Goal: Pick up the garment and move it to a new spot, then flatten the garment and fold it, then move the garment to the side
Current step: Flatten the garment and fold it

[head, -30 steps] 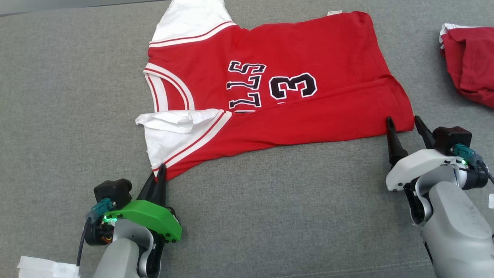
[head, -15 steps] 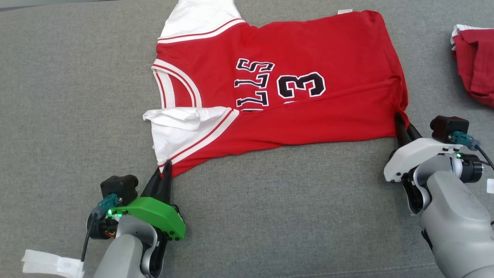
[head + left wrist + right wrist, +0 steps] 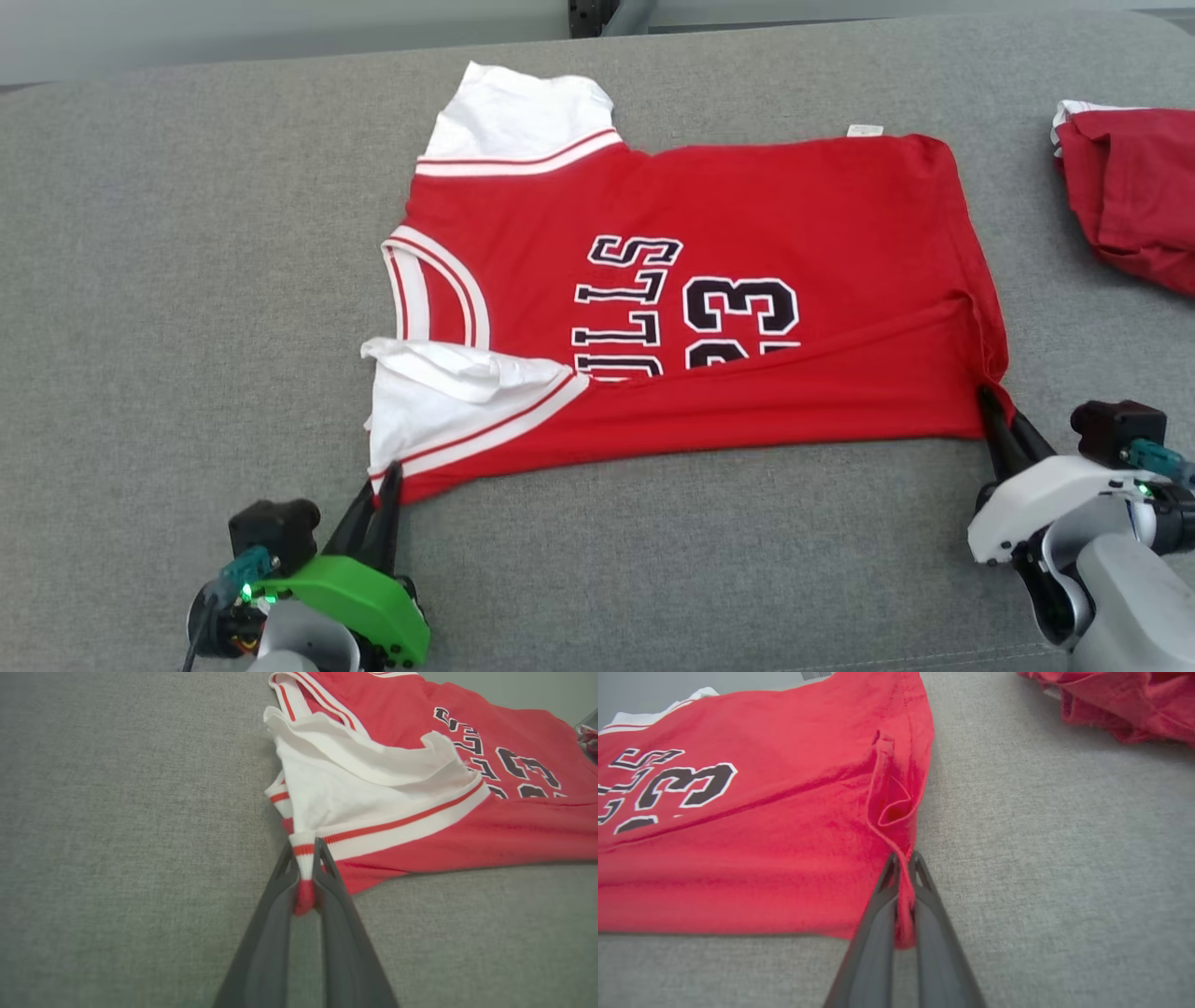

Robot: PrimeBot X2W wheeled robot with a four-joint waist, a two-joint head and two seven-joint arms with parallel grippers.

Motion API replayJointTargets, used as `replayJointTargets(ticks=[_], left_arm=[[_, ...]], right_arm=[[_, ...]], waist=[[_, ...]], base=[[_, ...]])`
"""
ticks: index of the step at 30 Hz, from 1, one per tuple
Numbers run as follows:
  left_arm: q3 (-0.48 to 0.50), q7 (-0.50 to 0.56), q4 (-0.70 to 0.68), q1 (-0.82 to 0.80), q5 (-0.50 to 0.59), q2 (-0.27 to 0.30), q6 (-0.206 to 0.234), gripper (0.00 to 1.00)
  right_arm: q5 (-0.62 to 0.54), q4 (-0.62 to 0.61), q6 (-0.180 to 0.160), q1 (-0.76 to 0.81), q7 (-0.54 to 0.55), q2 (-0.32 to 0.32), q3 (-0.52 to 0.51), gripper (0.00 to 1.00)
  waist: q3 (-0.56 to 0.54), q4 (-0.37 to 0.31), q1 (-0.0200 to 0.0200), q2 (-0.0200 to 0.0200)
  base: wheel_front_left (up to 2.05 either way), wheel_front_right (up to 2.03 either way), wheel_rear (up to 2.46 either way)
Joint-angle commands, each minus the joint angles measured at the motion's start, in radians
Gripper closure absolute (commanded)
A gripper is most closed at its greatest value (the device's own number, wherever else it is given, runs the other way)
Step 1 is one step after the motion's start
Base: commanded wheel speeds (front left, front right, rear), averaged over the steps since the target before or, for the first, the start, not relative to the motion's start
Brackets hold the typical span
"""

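Pinching the near sleeve's striped trim, my left gripper (image 3: 386, 474) is clamping tight on the jersey (image 3: 747, 205), and my right gripper (image 3: 991, 399) is squeezing its fingers together on the near hem corner. The jersey is lying between them, mostly flat on the grey fabric surface (image 3: 140, 280), while another red garment (image 3: 1130, 196) is sitting well apart at my right.

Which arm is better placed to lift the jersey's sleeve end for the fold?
Left. The left tool is shut on the jersey just below its crumpled white sleeve; the right tool pinches the hem corner at the other end.
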Motion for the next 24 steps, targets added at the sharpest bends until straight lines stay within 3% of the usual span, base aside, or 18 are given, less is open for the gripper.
replayJointTargets(ticks=[1, 12, 18, 20, 21, 22, 23, 24], left_arm=[[-0.002, 0.013, -0.033, 0.052, -0.001, 0.016, 0.013, 1.00], [-0.031, 0.110, -0.247, 0.283, -0.017, 0.032, 0.065, 1.00], [-0.038, 0.129, -0.298, 0.322, -0.027, 0.024, 0.085, 1.00], [-0.044, 0.133, -0.303, 0.309, -0.024, 0.018, 0.090, 1.00], [-0.046, 0.137, -0.304, 0.305, -0.023, 0.016, 0.091, 0.68], [-0.047, 0.139, -0.305, 0.299, -0.023, 0.017, 0.092, 0.19], [-0.047, 0.141, -0.307, 0.293, -0.022, 0.018, 0.094, 0.00], [-0.043, 0.135, -0.313, 0.287, -0.017, 0.021, 0.099, 0.00]], right_arm=[[0.017, -0.022, -0.003, 0.041, -0.001, -0.024, -0.002, 1.00], [0.073, -0.138, -0.003, 0.203, -0.001, -0.090, -0.019, 1.00], [0.080, -0.163, -0.003, 0.236, -0.001, -0.097, -0.039, 1.00], [0.073, -0.168, -0.003, 0.233, -0.001, -0.091, -0.038, 0.69], [0.070, -0.172, -0.003, 0.231, -0.001, -0.089, -0.039, 0.55], [0.065, -0.178, -0.003, 0.229, -0.001, -0.088, -0.044, 0.17], [0.063, -0.185, -0.003, 0.230, -0.001, -0.089, -0.051, 0.05], [0.065, -0.192, -0.003, 0.236, 0.000, -0.089, -0.061, 0.00]], waist=[[-0.015, -0.007, 0.0000, 0.0000], [-0.021, -0.013, 0.0000, 0.0000], [-0.004, -0.010, 0.0000, 0.0000], [0.001, -0.010, 0.0000, 0.0000], [0.003, -0.010, 0.0000, 0.0000], [0.004, -0.010, 0.0000, 0.0000], [0.005, -0.010, 0.0000, 0.0000], [0.006, -0.010, 0.0000, 0.0000]], base=[[0.00, 0.00, 0.00], [0.00, 0.00, 0.00], [0.00, 0.00, 0.00], [0.00, 0.00, 0.00], [0.00, 0.00, 0.00], [0.00, 0.00, 0.00], [0.00, 0.00, 0.00], [0.00, 0.00, 0.00]])
